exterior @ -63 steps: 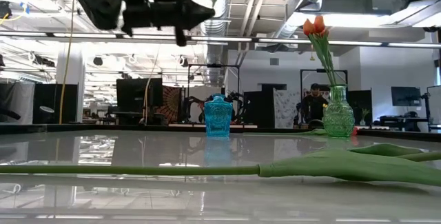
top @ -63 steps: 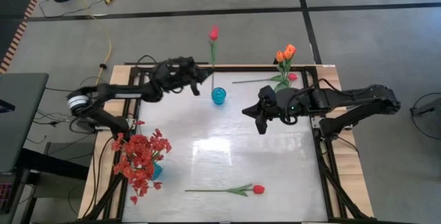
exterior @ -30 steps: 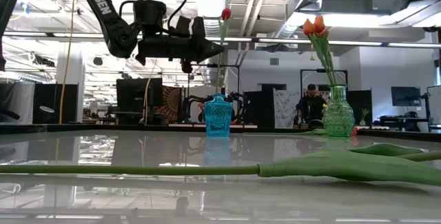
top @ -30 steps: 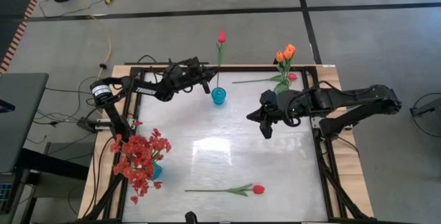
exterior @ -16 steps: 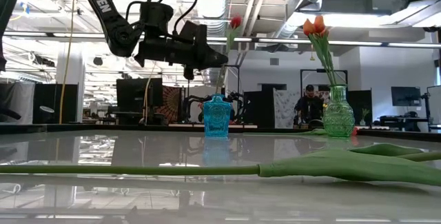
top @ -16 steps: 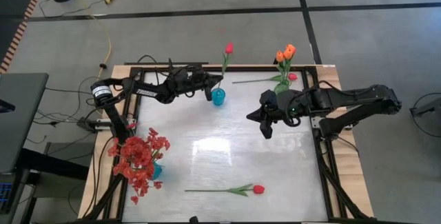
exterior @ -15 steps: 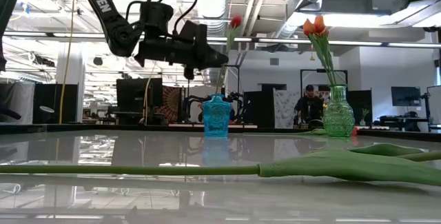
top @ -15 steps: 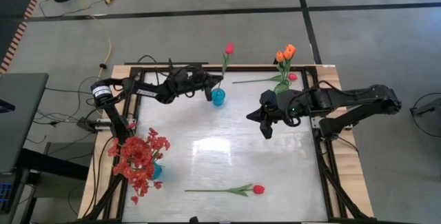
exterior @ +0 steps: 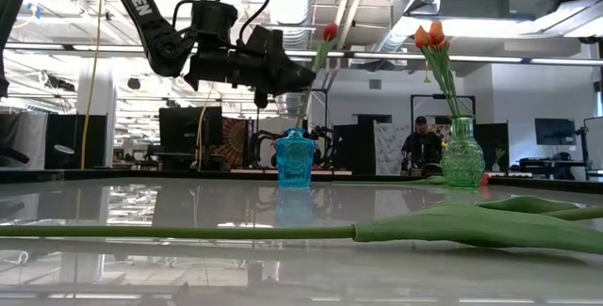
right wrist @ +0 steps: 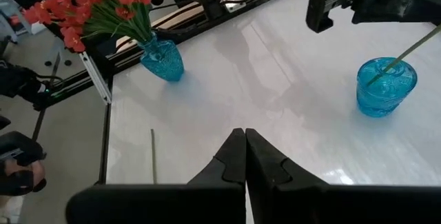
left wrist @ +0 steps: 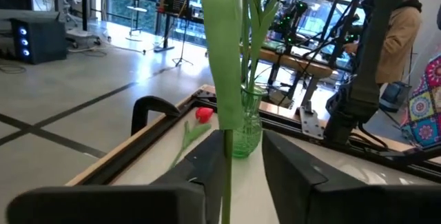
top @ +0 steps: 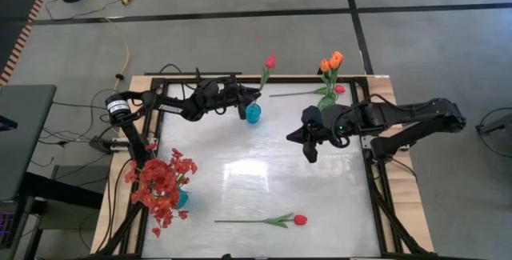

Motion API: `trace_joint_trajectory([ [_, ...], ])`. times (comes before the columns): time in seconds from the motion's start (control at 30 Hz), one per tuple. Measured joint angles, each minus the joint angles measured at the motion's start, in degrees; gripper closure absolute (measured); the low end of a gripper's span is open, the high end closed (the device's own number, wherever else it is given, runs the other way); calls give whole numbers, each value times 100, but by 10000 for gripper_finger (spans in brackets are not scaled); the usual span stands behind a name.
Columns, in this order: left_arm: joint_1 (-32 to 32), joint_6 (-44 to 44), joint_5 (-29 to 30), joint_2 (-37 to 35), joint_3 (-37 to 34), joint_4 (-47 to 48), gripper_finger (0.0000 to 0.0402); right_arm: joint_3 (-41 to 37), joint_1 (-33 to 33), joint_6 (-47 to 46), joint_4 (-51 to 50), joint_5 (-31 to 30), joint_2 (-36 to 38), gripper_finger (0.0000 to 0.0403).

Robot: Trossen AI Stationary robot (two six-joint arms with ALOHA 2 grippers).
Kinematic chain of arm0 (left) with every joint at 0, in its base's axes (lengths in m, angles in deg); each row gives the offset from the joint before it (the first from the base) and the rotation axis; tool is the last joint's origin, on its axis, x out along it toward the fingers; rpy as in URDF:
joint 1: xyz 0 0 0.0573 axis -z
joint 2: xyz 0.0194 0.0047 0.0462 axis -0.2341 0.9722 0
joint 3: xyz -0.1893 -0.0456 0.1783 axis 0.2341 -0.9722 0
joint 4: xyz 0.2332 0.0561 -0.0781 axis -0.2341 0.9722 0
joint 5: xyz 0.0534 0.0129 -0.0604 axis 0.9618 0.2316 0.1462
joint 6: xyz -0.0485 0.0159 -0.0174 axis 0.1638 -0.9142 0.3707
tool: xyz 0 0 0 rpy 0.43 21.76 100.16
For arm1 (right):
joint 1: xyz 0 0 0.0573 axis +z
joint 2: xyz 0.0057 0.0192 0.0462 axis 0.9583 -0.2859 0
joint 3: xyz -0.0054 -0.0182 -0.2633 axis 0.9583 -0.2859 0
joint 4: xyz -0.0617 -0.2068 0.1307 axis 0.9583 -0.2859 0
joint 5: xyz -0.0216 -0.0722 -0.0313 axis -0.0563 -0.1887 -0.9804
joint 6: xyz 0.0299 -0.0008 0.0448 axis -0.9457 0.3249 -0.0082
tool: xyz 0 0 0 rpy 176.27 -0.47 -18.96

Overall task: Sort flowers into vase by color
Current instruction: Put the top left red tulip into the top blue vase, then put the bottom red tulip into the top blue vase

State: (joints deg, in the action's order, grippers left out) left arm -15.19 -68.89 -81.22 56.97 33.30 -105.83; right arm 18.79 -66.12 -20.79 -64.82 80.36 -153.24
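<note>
High view: a red-pink tulip (top: pixel 270 62) on a long green stem leans out of the small blue vase (top: pixel 253 113), its stem foot inside the neck. The left end effector (top: pixel 242 100), reaching level just beside that vase, has its fingers opening around the stem. The right end effector (top: pixel 310 153) hovers pinched shut and empty, well apart from the vase over the tabletop (top: pixel 264 176).

Bright, even overhead light. Table (top: pixel 264 172) glossy white: pale glare patch at centre in high view, mirror-like reflections of ceiling strips in low view. Shadows soft, faint. Low view: near stem (exterior: pixel 188 233) soft, out of focus. Left wrist view: daylight through windows beyond, close leaf (left wrist: pixel 222 52) blurred.
</note>
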Motion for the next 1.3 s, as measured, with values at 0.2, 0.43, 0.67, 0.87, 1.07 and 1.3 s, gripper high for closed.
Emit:
trace_joint_trajectory([
  [0.2,-20,7,-116,-118,83,391,283,0,127,-4,2,1,0,377],
  [0.43,-170,-476,-85,-728,673,3193,267,0,175,-5,4,0,0,377],
  [0.67,-273,-1055,509,-1371,1129,5687,266,0,125,22,38,-18,0,377],
  [0.87,-276,-1003,581,-1842,1239,7068,266,0,-4,24,24,-414,-60,377],
  [1.07,-89,-943,403,-2408,1236,7783,266,0,-198,92,12,-310,-352,378],
  [1.3,936,-1045,-12,-2538,1200,8026,266,-4,264,79,-250,584,-953,378],
])
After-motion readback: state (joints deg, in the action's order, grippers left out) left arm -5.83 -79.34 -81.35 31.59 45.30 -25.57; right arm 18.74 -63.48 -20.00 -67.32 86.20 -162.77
